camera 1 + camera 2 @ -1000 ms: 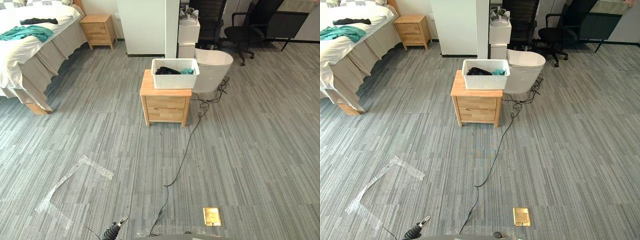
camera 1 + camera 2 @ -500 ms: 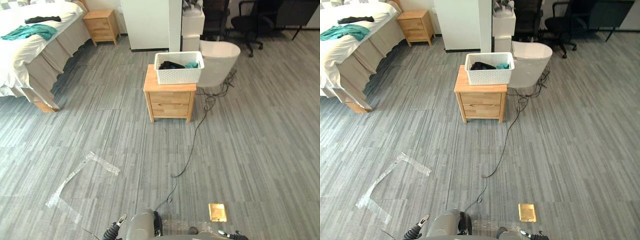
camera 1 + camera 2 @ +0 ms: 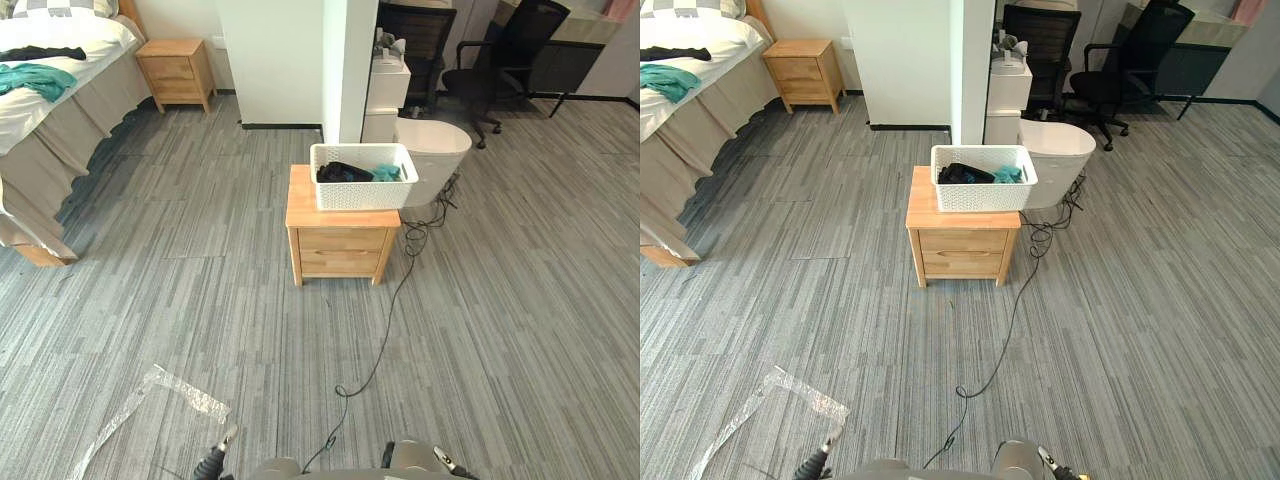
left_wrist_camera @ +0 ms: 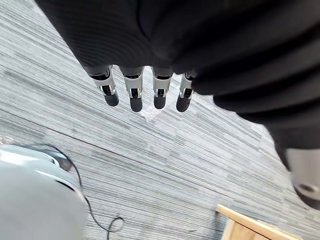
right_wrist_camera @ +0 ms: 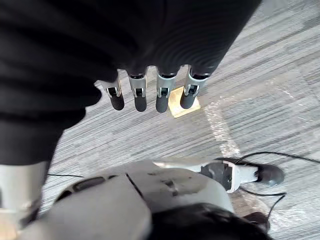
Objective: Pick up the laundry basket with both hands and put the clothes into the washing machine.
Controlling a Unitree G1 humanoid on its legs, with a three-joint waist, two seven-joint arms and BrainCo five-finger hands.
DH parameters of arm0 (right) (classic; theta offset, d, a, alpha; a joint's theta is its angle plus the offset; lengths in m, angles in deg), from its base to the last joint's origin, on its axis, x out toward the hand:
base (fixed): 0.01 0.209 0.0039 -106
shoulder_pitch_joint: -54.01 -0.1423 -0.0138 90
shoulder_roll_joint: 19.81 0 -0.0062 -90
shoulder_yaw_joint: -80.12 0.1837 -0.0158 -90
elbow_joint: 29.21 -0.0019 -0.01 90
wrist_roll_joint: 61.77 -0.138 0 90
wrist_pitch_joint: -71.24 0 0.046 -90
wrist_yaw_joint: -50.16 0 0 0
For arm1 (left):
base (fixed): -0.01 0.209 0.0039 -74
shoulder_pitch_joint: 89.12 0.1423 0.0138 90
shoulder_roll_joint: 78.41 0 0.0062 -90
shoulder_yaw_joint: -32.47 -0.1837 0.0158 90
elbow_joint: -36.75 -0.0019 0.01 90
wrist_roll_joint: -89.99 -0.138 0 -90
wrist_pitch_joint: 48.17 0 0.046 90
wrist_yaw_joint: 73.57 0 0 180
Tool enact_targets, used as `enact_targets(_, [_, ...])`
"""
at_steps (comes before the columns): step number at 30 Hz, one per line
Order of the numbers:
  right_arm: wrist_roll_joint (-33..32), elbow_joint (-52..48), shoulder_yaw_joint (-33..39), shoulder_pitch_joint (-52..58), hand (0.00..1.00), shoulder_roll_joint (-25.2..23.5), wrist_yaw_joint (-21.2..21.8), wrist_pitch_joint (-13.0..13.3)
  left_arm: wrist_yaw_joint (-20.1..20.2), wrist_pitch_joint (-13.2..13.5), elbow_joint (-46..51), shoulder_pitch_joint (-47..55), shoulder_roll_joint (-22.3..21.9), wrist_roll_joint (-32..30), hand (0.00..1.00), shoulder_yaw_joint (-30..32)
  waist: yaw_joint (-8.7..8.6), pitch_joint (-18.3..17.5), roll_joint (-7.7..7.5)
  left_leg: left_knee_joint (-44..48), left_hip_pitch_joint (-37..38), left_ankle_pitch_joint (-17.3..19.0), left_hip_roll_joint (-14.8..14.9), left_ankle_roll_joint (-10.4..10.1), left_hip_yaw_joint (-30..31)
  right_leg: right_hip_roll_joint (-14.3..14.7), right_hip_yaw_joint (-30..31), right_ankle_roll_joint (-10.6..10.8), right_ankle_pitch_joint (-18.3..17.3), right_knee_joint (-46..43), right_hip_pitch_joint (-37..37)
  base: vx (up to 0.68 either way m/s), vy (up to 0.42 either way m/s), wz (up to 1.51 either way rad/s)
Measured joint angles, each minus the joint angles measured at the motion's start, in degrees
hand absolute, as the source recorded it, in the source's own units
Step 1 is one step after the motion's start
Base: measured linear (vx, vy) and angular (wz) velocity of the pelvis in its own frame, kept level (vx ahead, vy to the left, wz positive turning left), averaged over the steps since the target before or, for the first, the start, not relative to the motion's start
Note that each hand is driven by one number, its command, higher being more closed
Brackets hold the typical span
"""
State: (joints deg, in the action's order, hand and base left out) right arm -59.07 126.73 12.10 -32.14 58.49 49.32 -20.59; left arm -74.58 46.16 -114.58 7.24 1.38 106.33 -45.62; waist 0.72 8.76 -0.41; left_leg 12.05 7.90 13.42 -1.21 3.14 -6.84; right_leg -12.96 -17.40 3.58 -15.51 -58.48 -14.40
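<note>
A white laundry basket (image 3: 363,176) stands on a wooden nightstand (image 3: 342,236) some way ahead on the carpet. A black garment (image 3: 341,172) and a teal one (image 3: 385,172) lie inside it. Right behind the nightstand is a white round-topped machine (image 3: 433,160). My left hand (image 4: 133,93) hangs over the bare carpet with straight fingers and holds nothing. My right hand (image 5: 149,96) hangs the same way, open and empty, far from the basket.
A bed (image 3: 40,120) with clothes on it stands at the far left, with a second nightstand (image 3: 175,72) beside it. A white pillar (image 3: 345,55) and office chairs (image 3: 505,55) are behind the basket. Clear tape (image 3: 150,400) and a brass floor plate (image 5: 182,101) lie on the carpet.
The whole picture has shifted, so the camera has moved. The nightstand with the basket now looks slightly nearer and lower. The basket and clothes have not moved.
</note>
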Motion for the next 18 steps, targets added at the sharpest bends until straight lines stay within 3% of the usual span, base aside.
enact_targets(1, [-0.4, -1.0, -0.1, 0.2, 0.00, 0.5, -0.2, -0.1, -0.4, 0.0, 0.4, -1.2, -0.9, -0.1, 0.00, 0.0, -0.07, 0.3, 1.10, -1.6, 2.3, 0.2, 1.0, -1.0, 0.8, 1.5, -0.8, -0.5, -0.5, 11.5, -1.1, 0.44, -0.038, 0.33])
enact_targets(2, [-0.4, -1.5, -0.1, 0.2, 0.00, 0.6, -0.2, -0.1, -0.4, 0.0, 0.6, -1.6, -1.2, -0.1, 0.00, -0.1, -0.10, 0.5, 1.50, -2.0, 2.9, 0.3, 1.5, -1.5, 1.1, 2.1, -0.4, -0.5, -0.2, 16.1, -1.8, 0.43, -0.064, 0.46])
enact_targets(3, [-0.5, -2.4, -0.4, 0.2, 0.00, 0.7, -0.3, 0.1, -0.4, 0.1, 1.2, -2.0, -1.6, -0.2, 0.00, -0.2, -0.19, 0.9, 2.23, -2.2, 3.6, 1.0, 2.8, -2.8, 1.6, 3.3, 1.8, -0.4, 2.1, 25.5, -3.5, 0.43, -0.109, 0.39])
enact_targets(4, [-0.8, -3.0, -0.4, 0.4, 0.00, 0.7, -0.5, 0.2, -0.4, 0.2, 1.2, -2.4, -2.1, -0.2, 0.00, -0.2, -0.37, 1.1, 2.32, -2.3, 4.7, 1.8, 3.9, -4.3, 1.8, 3.9, 5.1, 0.4, 6.7, 33.8, -5.3, 0.44, -0.142, 0.36])
enact_targets(5, [-1.0, -3.3, -0.3, 0.6, 0.00, 0.6, -0.5, 0.2, -0.5, 0.2, 1.2, -2.4, -2.1, -0.2, 0.00, -0.1, -0.39, 1.1, 2.22, -2.3, 5.4, 2.4, 4.3, -5.1, 2.0, 3.9, 6.6, 0.5, 9.1, 37.4, -5.8, 0.48, -0.215, 0.28])
enact_targets(6, [-1.2, -3.4, 0.1, 0.9, 0.00, 0.1, -0.5, 0.2, -0.5, 0.2, 1.2, -1.9, -2.2, -0.4, 0.00, 0.2, -0.27, 1.0, 1.56, -2.4, 7.0, 3.3, 5.0, -6.7, 2.2, 3.7, 8.9, 1.1, 13.6, 43.8, -5.7, 0.41, -0.225, 0.22])
enact_targets(7, [-1.3, -3.4, 0.3, 1.2, 0.00, -0.3, -0.6, 0.3, -0.5, 0.2, 1.1, -1.1, -2.3, -0.6, 0.00, 0.4, -0.14, 0.8, 1.11, -2.4, 8.0, 3.9, 5.1, -7.7, 2.5, 3.2, 9.5, 1.0, 14.8, 45.1, -5.6, 0.67, -0.419, 0.30])
enact_targets(8, [-2.1, -3.3, 0.6, 2.2, 0.00, -0.9, -0.5, 0.1, -0.5, 0.4, 1.0, -0.4, -2.4, -1.2, 0.00, 2.0, -0.14, 0.4, -0.20, -2.1, 10.7, 4.5, 5.6, -8.8, 3.8, 2.2, 9.4, 0.8, 20.2, 43.2, -5.4, 0.57, -0.396, 0.30])
enact_targets(10, [-2.3, -3.3, 1.8, 2.4, 0.00, -0.5, -0.5, 0.2, -0.3, 0.4, 0.5, 0.5, -4.8, -1.4, 0.00, 3.6, -0.15, -0.3, 1.94, 0.8, 11.4, 3.3, 9.1, -10.9, 5.5, 4.3, 7.9, -1.9, 17.6, 35.9, -5.9, 0.63, -0.448, 0.22])
enact_targets(11, [-2.3, -3.3, 1.9, 2.5, 0.00, -0.2, -0.4, 0.2, -0.3, 0.5, 0.2, 0.5, -6.0, -1.3, 0.00, 4.6, -0.01, -0.6, 2.94, 5.7, 9.6, 1.1, 11.2, -11.5, 6.5, 6.0, 6.7, -3.1, 14.7, 33.5, -5.6, 0.65, -0.504, 0.08])
enact_targets(12, [-2.3, -3.3, 1.9, 2.4, 0.00, -0.2, -0.3, 0.2, -0.2, 0.5, 0.1, 0.5, -6.0, -1.3, 0.00, 5.5, -0.09, -0.7, 3.08, 12.3, 6.6, -1.3, 12.3, -10.0, 7.8, 7.0, 5.7, -3.8, 12.6, 32.7, -4.8, 0.53, -0.435, 0.08])
enact_targets(13, [-2.4, -3.4, 1.7, 2.4, 0.00, -0.2, -0.3, 0.3, -0.2, 0.5, 0.0, 0.5, -6.0, -1.2, 0.00, 7.0, -0.61, -0.6, 3.13, 24.7, 0.8, -7.8, 13.7, -7.6, 9.5, 8.8, 4.7, -5.1, 10.6, 33.3, -2.5, 0.41, -0.344, 0.07])
enact_targets(14, [-2.8, -3.3, 1.6, 2.4, 0.00, 0.0, -0.5, 0.3, -0.2, 0.5, 0.0, 0.6, -6.0, -1.0, 0.00, 7.4, -0.55, -0.2, 3.06, 31.4, -2.3, -10.8, 15.3, -7.4, 9.8, 9.9, 4.1, -5.6, 10.1, 34.5, -0.6, 0.40, -0.304, -0.06])
enact_targets(15, [-3.4, -3.4, 1.3, 2.5, 0.00, 0.3, -0.6, 0.3, -0.1, 0.5, 0.4, 0.5, -5.8, -0.6, 0.00, 8.1, 0.04, 0.3, 4.03, 44.2, -7.2, -10.5, 18.8, -6.8, 7.7, 12.4, 3.8, -6.9, 9.6, 37.0, 3.7, 0.55, -0.397, -0.33])
enact_targets(16, [-4.7, -3.4, 0.3, 2.4, 0.00, 0.7, -0.6, 0.3, -0.1, 0.5, 0.6, 0.6, -5.1, -0.5, 0.00, 8.4, 0.39, 0.8, 3.81, 52.6, -10.6, -9.0, 21.7, -4.9, 3.5, 14.2, 4.3, -7.8, 9.2, 40.0, 8.3, 0.51, -0.370, -0.38])
enact_targets(18, [-7.9, -4.4, -0.6, 1.5, 0.00, 0.7, -0.7, 1.0, -0.1, 0.5, 2.4, 1.8, -4.4, 1.3, 0.00, 7.6, 0.42, 1.1, 2.50, 55.7, -15.3, -7.3, 22.2, -2.6, -2.4, 14.8, 6.0, -8.6, 9.0, 45.2, 14.2, 0.40, -0.254, -0.38])
